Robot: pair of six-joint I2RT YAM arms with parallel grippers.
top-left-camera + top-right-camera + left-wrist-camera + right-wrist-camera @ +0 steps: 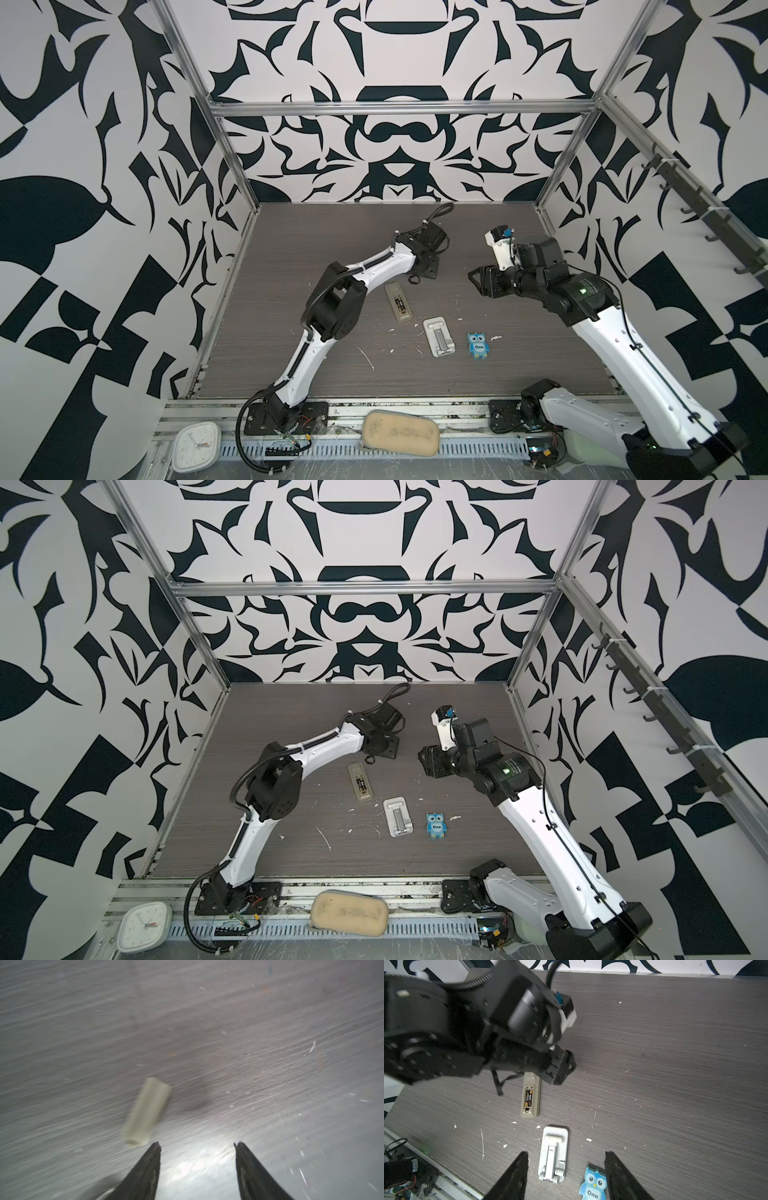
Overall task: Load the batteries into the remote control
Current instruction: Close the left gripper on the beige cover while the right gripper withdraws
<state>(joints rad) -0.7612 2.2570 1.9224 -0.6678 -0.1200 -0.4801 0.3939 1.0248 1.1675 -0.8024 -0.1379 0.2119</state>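
The remote control [398, 301] [360, 782] lies back-up near the middle of the table, its bay uncovered. Both batteries [528, 1097] sit side by side in that bay, dark with gold ends. My left gripper [412, 280] [197, 1145] hovers by the remote's far end, open, with nothing between its fingers. In the left wrist view a pale cream oblong piece [147, 1111] lies blurred on the table just beyond one fingertip. My right gripper [473, 277] [566, 1153] is raised to the right of the remote, open and empty.
A white ribbed stand [439, 336] and a blue owl figure [478, 345] lie on the table nearer the front than the remote. White flecks dot the table. A sponge [401, 432] and a small clock [195, 449] rest on the front rail.
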